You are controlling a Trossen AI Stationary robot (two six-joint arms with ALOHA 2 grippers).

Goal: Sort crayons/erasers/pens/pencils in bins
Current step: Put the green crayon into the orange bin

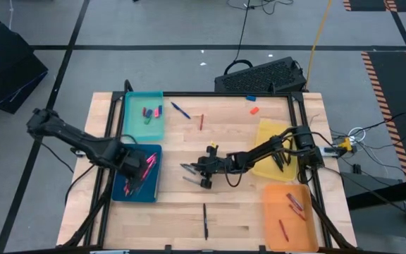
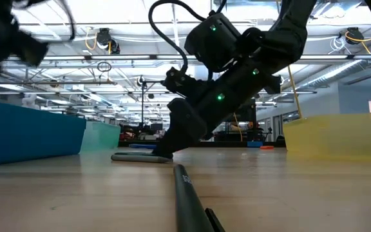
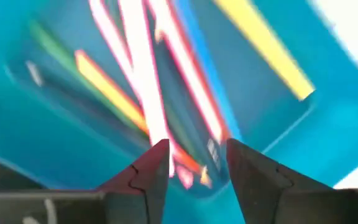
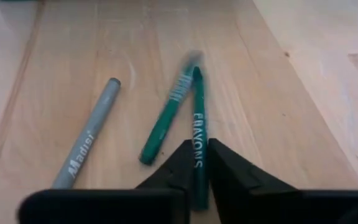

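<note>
Two green crayons (image 4: 166,118) mid-table; we see right gripper (image 4: 197,163) jaws pinching one, bare wood around. Left gripper (image 3: 194,163) jaws open, empty, over dark blue bin (image 1: 150,192).

Pale blond wood grain across the slatted wooden worktop (image 1: 231,212), edged by a black metal frame. Teal for one shallow translucent plastic bin (image 1: 134,127), dark blue for another (image 1: 154,192), yellow for a third (image 1: 263,134), orange for the last (image 1: 270,219). Bright pink, orange, yellow and green among the long thin sticks (image 3: 148,81) inside the dark blue bin. Deep green with white lettering on two slim crayons (image 4: 199,124); grey with white lettering on a round-bodied pen (image 4: 89,149). Black on both hands: left (image 3: 194,165), right (image 4: 194,163).
</note>
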